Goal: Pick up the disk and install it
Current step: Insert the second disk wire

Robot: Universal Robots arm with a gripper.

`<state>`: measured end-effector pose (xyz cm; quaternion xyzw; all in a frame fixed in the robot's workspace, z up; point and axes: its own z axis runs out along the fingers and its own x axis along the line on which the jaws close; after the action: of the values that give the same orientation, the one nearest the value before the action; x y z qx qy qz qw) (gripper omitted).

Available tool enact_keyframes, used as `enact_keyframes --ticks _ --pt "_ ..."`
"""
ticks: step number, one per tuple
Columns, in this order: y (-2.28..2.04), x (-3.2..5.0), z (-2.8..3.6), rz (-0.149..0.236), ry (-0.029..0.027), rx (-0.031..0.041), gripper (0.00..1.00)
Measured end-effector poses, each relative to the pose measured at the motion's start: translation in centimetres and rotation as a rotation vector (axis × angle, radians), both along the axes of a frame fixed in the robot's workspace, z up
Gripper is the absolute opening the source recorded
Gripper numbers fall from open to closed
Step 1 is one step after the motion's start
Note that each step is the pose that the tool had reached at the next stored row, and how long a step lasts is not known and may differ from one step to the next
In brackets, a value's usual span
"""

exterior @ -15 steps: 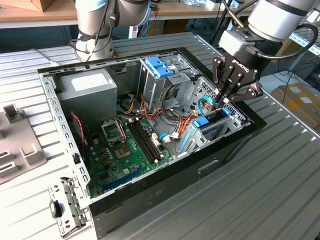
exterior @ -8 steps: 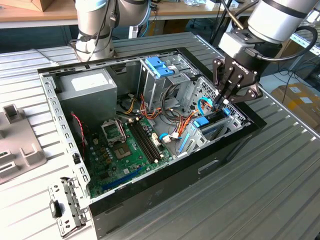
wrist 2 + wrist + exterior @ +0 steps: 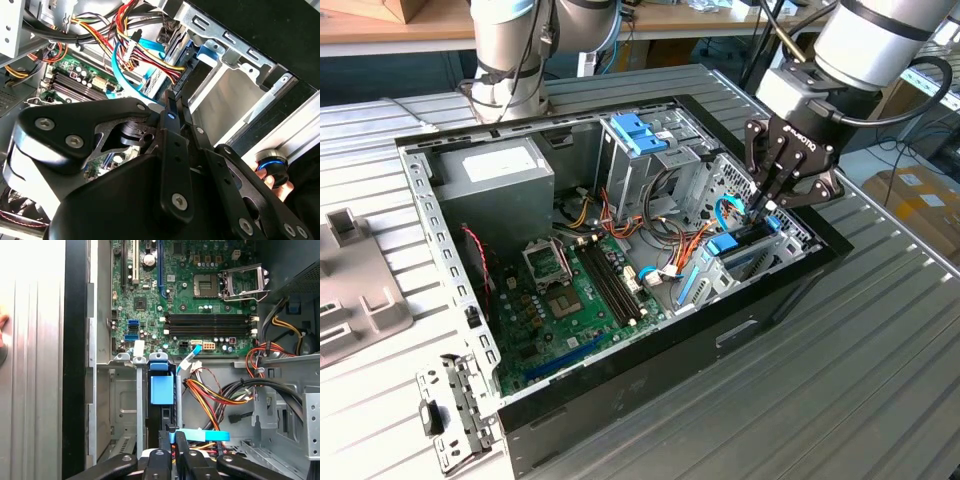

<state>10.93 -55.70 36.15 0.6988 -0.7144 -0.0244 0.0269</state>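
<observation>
The disk [image 3: 162,390] stands on edge in a slot of the grey drive cage [image 3: 122,405], its bright blue rail facing up. In the exterior view the disk [image 3: 752,254] sits in the cage at the case's right end. My gripper [image 3: 764,207] hangs right over it with its black fingers pressed together. In both wrist views the fingertips [image 3: 167,436] [image 3: 170,102] meet just above the disk's near end. A sliver of blue shows between them. I cannot tell whether they touch the disk.
The open computer case [image 3: 650,375] lies on a ribbed metal table. A light-blue cable [image 3: 207,435] and orange, yellow and red wires [image 3: 215,395] crowd the cage beside the gripper. The green motherboard [image 3: 570,300] and a grey power supply box [image 3: 495,180] fill the rest. A loose bracket [image 3: 450,415] lies outside.
</observation>
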Motion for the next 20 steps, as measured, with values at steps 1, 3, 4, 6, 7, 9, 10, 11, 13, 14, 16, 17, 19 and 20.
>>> enact_keyframes --ticks 1,3,4,6,7,9,10,11,13,14,16,17,19,20 --pt "0.0 0.0 -0.05 0.0 0.0 0.0 0.16" --pt "-0.02 0.0 -0.19 0.0 -0.0001 0.0018 0.16" --pt "-0.02 0.0 -0.24 0.0 0.0 0.0042 0.16" --pt "-0.05 0.0 -0.33 0.0 0.0 0.0145 0.16" --pt "-0.1 0.0 -0.36 0.0 0.0 0.0234 0.16" --pt "-0.26 0.0 -0.45 0.0 0.0 0.0445 0.16" --pt "-0.41 0.0 -0.48 0.0 -0.0001 0.0561 0.16" --pt "-0.76 0.0 -0.53 0.0 0.0 0.0751 0.16" --pt "-1.13 0.0 -0.56 0.0 0.0 0.09 0.16" --pt "-1.24 0.0 -0.59 0.0 0.0 0.093 0.16" --pt "-1.31 0.01 -0.78 0.0 0.0 0.0953 0.16" --pt "-1.37 0.03 -0.92 0.0 0.0 0.0949 0.16" --pt "-1.48 0.05 -1.01 0.0 0.0 0.0949 0.16" --pt "-1.56 0.1 -1.01 0.0 0.0 0.095 0.16"
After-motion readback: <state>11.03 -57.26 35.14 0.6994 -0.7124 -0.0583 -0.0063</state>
